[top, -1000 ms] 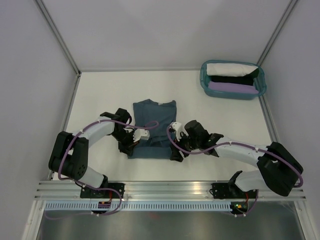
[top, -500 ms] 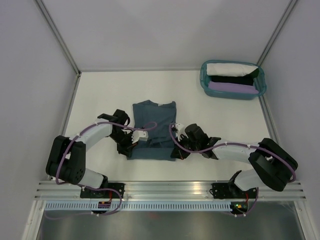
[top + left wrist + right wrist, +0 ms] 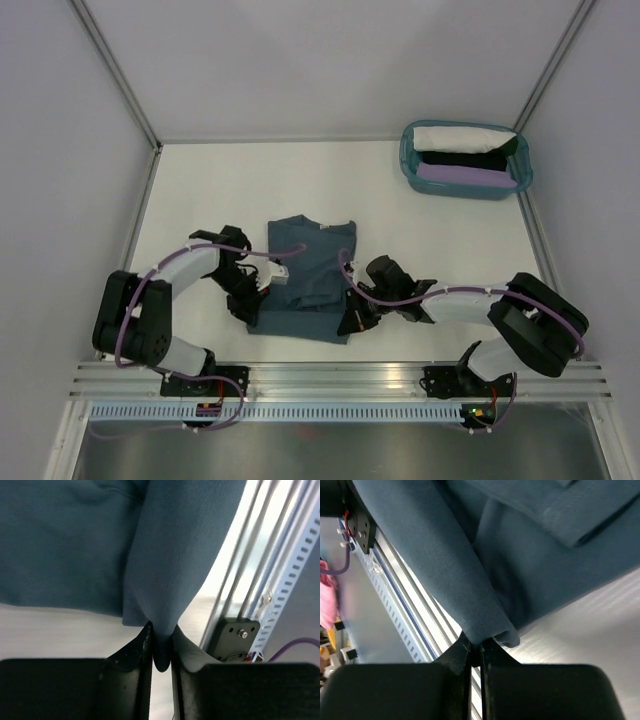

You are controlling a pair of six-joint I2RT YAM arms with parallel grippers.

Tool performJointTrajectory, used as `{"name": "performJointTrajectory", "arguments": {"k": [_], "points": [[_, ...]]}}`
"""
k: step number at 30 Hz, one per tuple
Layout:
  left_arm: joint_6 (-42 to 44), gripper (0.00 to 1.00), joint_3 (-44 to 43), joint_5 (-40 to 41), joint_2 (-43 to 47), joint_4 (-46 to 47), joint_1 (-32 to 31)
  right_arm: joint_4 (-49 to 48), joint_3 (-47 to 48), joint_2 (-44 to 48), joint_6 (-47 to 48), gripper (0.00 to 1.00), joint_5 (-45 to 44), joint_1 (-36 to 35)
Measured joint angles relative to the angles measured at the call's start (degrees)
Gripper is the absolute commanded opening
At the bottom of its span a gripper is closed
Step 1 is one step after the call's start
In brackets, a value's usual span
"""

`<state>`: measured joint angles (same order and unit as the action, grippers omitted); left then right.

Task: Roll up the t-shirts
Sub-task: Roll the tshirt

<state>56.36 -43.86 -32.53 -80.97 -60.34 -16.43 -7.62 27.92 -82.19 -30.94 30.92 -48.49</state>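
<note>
A slate-blue t-shirt point(image 3: 305, 275) lies folded flat mid-table, its collar toward the far side. My left gripper point(image 3: 252, 308) is at its near left corner. In the left wrist view the left gripper point(image 3: 161, 642) is shut on a pinched fold of the blue fabric point(image 3: 170, 555), which rises from the jaws. My right gripper point(image 3: 347, 325) is at the near right corner. In the right wrist view the right gripper point(image 3: 476, 647) is shut on the shirt's folded edge point(image 3: 445, 565). Other t-shirts, white point(image 3: 465, 137), black point(image 3: 470, 157) and lilac point(image 3: 458, 174), lie bundled in the basket.
A teal plastic basket point(image 3: 407, 160) stands at the far right corner. The aluminium rail point(image 3: 340, 375) runs along the near edge, just behind both grippers. Grey walls close the table on the left, right and far sides.
The right gripper has shut on the shirt's near right corner. Both grippers have moved toward the near rail, and the shirt's near edge has come with them.
</note>
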Motion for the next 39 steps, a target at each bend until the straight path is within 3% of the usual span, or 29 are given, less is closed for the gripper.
{"name": "performJointTrajectory", "arguments": {"k": [6,12,13,15,21,25,28,32,36,39], "points": [[-2.9,0.26,-6.6,-3.0,-12.8,1.5,7.3,-0.1,1.5,-3.8,-0.5,0.09,4.3,7.9],[-5.9,0.27,-7.7,-3.6,-14.3,3.7,9.6,0.7,3.1,-6.2,-0.2,0.41,4.7,10.0],[-6.4,0.25,-7.7,-3.6,-14.3,3.9,9.6,0.8,3.3,-6.1,-0.2,0.5,4.7,10.0],[-7.5,0.22,-7.7,-3.7,-14.3,4.4,9.6,1.3,3.8,-5.7,-0.1,0.56,4.4,10.0],[-9.3,0.14,-7.7,-4.0,-14.2,5.6,9.6,10.0,5.4,0.3,4.3,0.59,-1.7,10.2],[-10.4,0.1,-7.7,-4.1,-14.2,5.9,9.6,19.1,7.8,10.8,9.9,0.59,-10.4,9.6],[-11.0,0.09,-7.7,-4.1,-14.2,6.0,9.6,21.2,10.1,18.4,16.0,0.61,-21.3,4.4],[-12.0,0.1,-7.7,-4.1,-14.2,6.1,9.6,19.2,10.6,22.2,26.3,0.67,-37.6,-11.0],[-12.4,0.1,-7.7,-4.0,-13.3,6.4,9.6,18.1,10.5,15.2,35.8,0.7,-51.5,-27.1],[-12.6,0.1,-7.7,-3.7,-12.7,6.7,9.6,19.2,10.8,6.3,40.2,0.71,-58.5,-32.8]]}}
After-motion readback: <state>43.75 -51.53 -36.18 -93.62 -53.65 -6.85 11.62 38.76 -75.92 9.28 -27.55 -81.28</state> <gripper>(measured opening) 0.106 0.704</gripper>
